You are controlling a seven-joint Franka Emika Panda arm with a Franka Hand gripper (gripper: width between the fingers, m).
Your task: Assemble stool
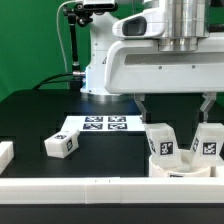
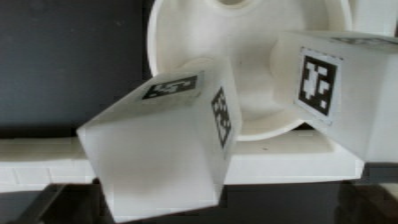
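Observation:
The round white seat [image 1: 184,172] lies at the exterior view's right, against the front border bar. Two tagged white legs stand on it, one [image 1: 160,140] toward the left and one [image 1: 208,141] toward the right. A third leg [image 1: 62,144] lies loose on the black table to the left. My gripper [image 1: 176,110] hangs open just above the two standing legs, fingers wide apart and holding nothing. In the wrist view the nearer leg [image 2: 164,150] fills the middle, tilted, between my dark fingertips [image 2: 59,203]. The other leg [image 2: 334,85] and the seat [image 2: 214,50] lie beyond.
The marker board [image 1: 100,125] lies flat at the table's middle. A long white border bar [image 1: 90,188] runs along the front edge and shows in the wrist view [image 2: 36,152]. A short white bar end [image 1: 5,153] sits at the left. The robot base [image 1: 100,60] stands behind.

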